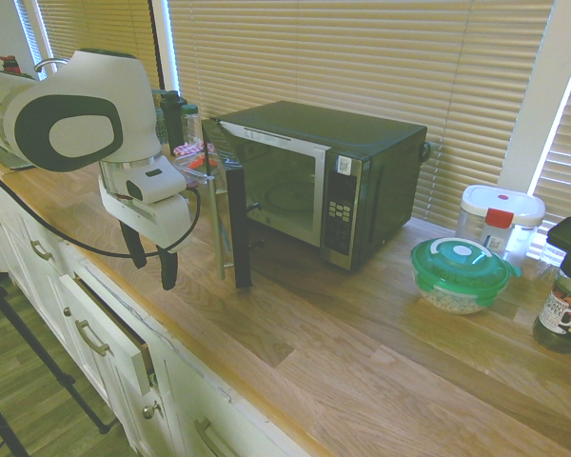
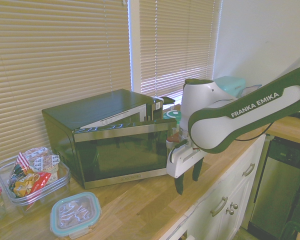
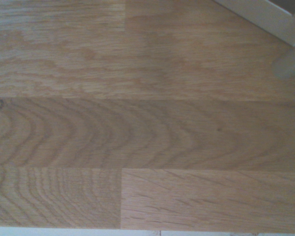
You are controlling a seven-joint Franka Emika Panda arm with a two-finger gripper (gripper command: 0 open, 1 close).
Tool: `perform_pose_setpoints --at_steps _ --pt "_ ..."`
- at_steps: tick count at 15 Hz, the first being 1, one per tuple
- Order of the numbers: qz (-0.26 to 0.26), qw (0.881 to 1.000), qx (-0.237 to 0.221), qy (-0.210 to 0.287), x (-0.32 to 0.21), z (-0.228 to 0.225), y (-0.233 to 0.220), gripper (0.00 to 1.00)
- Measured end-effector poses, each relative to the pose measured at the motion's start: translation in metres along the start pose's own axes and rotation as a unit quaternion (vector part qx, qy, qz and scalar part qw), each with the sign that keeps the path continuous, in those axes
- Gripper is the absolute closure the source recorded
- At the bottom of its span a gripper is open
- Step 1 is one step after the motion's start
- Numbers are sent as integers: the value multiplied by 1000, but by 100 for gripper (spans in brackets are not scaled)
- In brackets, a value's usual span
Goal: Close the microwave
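Wrist view: door corner (image 3: 280,22) and handle (image 3: 291,61) cut off by the frame. First exterior view: jar (image 1: 563,309) clipped at the edge; its small print illegible. Arm (image 2: 250,110) cropped in the second exterior view; packets' (image 2: 34,172) fine print too small to read.

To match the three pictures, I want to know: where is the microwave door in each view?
First exterior view: the microwave door stands open, left of the picture's centre.
Second exterior view: it is in the middle, its dark glass facing the camera.
Wrist view: probably only its corner, at the upper right.
Shared landmark: the wooden countertop, in all three.
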State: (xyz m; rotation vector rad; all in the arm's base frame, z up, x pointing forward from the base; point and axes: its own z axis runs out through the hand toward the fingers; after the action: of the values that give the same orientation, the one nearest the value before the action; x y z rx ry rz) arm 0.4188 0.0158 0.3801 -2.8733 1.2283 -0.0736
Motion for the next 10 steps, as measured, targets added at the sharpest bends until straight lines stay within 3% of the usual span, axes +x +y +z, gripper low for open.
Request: perform_pose_setpoints --at_steps 7,10 --pt "5 1000 -2 0 0 3 -1 0" --pt "-1 999 13 32 -2 -6 -9 0"
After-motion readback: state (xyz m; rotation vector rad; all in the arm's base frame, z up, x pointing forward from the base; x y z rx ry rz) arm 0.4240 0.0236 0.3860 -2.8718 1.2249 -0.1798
